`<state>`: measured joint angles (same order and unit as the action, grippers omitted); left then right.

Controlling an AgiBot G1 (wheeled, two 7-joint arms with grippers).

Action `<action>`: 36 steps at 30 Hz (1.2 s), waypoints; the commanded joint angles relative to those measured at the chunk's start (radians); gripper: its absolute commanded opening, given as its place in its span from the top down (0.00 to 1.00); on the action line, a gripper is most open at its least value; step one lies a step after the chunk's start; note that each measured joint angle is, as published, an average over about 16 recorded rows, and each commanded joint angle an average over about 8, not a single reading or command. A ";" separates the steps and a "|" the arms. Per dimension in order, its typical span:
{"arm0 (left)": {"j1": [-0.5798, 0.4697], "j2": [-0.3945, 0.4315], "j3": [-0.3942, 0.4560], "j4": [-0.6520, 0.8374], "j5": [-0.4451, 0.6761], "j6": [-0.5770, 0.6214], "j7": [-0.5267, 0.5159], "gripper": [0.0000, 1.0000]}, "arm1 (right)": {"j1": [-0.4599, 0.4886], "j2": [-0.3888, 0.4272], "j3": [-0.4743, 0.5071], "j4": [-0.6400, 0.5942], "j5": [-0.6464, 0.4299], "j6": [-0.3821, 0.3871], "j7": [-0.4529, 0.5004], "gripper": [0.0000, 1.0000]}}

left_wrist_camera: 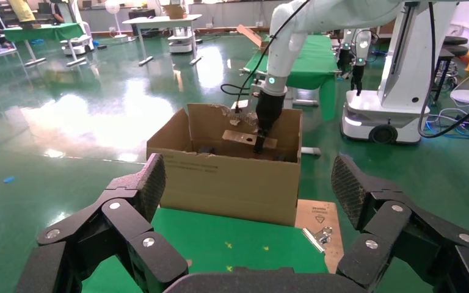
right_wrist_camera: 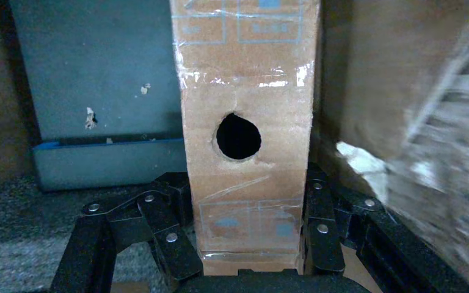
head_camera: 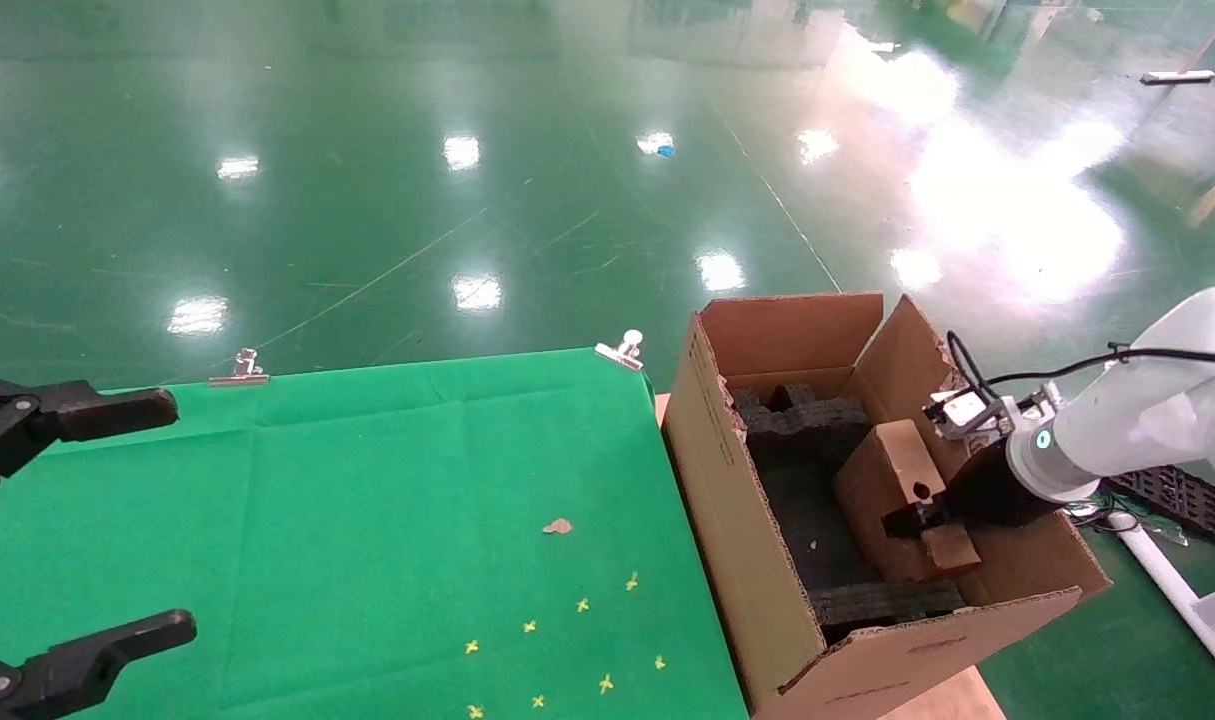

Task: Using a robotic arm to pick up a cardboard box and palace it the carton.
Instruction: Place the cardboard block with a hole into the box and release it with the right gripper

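Observation:
The small brown taped cardboard box [head_camera: 892, 470], with a round hole in one face, sits tilted inside the large corrugated carton [head_camera: 727, 480], above its black foam padding [head_camera: 807, 430]. My right gripper [head_camera: 917, 520], on the white arm [head_camera: 1117, 420] with the green ring light, reaches into the carton and is shut on the box. In the right wrist view the fingers [right_wrist_camera: 171, 235] press both sides of the box [right_wrist_camera: 247, 122]. My left gripper [head_camera: 182, 517] hangs open and empty over the left of the green table. The left wrist view shows the carton [left_wrist_camera: 226, 183] and box [left_wrist_camera: 244, 138] beyond it.
The green cloth table [head_camera: 367, 480] carries yellow cross marks [head_camera: 582, 605] and a small brown scrap [head_camera: 557, 526]. Metal clips [head_camera: 622, 350] hold the cloth at its far edge. A black grid piece [head_camera: 1167, 495] and a white bar [head_camera: 1182, 595] lie on the floor, right of the carton.

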<state>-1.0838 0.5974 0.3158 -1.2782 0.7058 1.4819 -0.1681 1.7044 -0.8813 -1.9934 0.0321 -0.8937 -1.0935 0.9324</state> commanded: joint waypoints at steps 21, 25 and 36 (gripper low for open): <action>0.000 0.000 0.001 0.000 -0.001 0.000 0.000 0.00 | 0.000 0.001 0.014 -0.022 0.020 -0.035 -0.034 0.00; 0.000 0.000 0.001 0.000 -0.001 0.000 0.000 0.00 | 0.017 0.004 0.014 -0.023 0.020 -0.047 -0.043 0.00; 0.000 -0.001 0.001 0.000 -0.001 -0.001 0.001 0.00 | 0.131 0.003 0.007 -0.026 0.009 -0.084 -0.097 0.00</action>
<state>-1.0841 0.5969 0.3171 -1.2782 0.7049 1.4813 -0.1675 1.8505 -0.8772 -1.9851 0.0063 -0.8827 -1.1781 0.8267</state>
